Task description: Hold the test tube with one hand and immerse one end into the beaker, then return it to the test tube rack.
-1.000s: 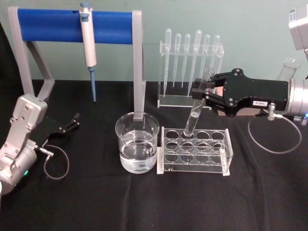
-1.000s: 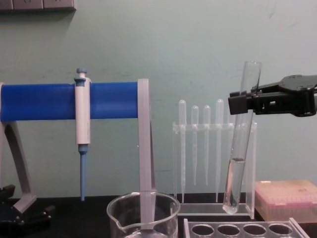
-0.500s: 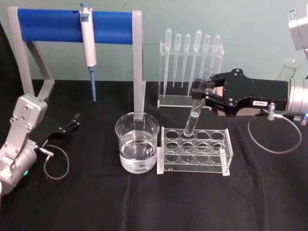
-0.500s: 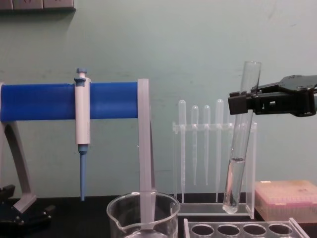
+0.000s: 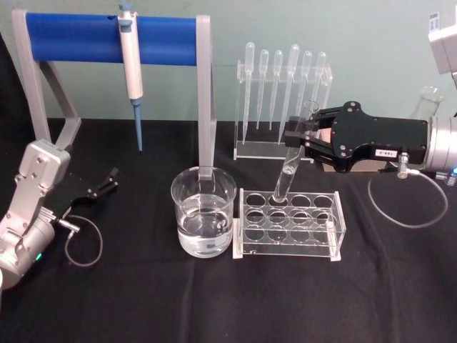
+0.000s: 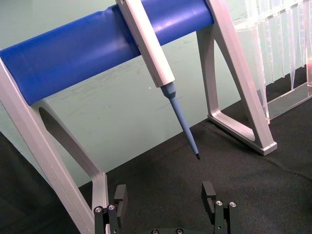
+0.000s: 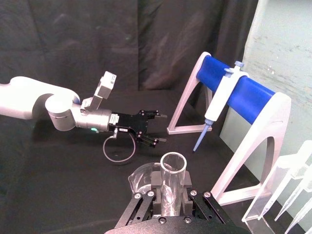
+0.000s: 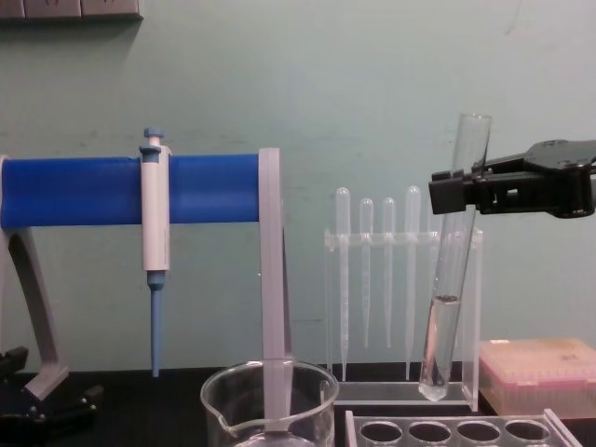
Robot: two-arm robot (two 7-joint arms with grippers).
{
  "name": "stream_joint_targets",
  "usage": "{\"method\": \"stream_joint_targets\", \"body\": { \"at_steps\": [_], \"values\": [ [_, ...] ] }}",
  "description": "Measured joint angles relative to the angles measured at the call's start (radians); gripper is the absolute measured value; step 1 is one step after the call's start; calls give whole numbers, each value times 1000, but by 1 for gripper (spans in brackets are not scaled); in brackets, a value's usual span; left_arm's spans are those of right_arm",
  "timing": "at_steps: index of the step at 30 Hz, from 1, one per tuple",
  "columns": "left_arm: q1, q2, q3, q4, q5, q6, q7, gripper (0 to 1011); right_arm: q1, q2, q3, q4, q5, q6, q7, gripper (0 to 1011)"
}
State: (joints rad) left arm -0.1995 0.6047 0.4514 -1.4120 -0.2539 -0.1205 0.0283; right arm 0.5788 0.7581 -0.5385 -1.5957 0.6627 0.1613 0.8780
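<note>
The right pincer (image 5: 294, 136) clamps the test tube (image 5: 288, 171) near its rim; the tilted tube hangs beneath, just above the rack (image 5: 337, 227). Next, probably: swing left to the beaker (image 5: 180, 204) and dip. The left pincer (image 5: 107, 180) idles agape, far beyond.

**Glass, plastic and black cloth**

The test tube (image 5: 285, 179) and the beaker (image 5: 203, 207) are clear, glossy glass. The rack (image 5: 338, 223) looks like clear, shiny plastic. The right tool (image 5: 296, 134) is matt black plastic on a smooth silver metal wrist (image 5: 443, 146). Matt black cloth covers the desk (image 5: 214, 300). The pipettes (image 5: 285, 78) are cloudy plastic; the pipettor (image 5: 131, 68) is smooth white and blue plastic.
</note>
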Motion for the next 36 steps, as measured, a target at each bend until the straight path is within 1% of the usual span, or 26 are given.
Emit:
{"method": "stream_joint_targets", "body": {
  "at_steps": [36],
  "values": [
    [0,0,0,0,0,0,0,1000,0,0,1,0,-1,1,-1,226]
  ]
}}
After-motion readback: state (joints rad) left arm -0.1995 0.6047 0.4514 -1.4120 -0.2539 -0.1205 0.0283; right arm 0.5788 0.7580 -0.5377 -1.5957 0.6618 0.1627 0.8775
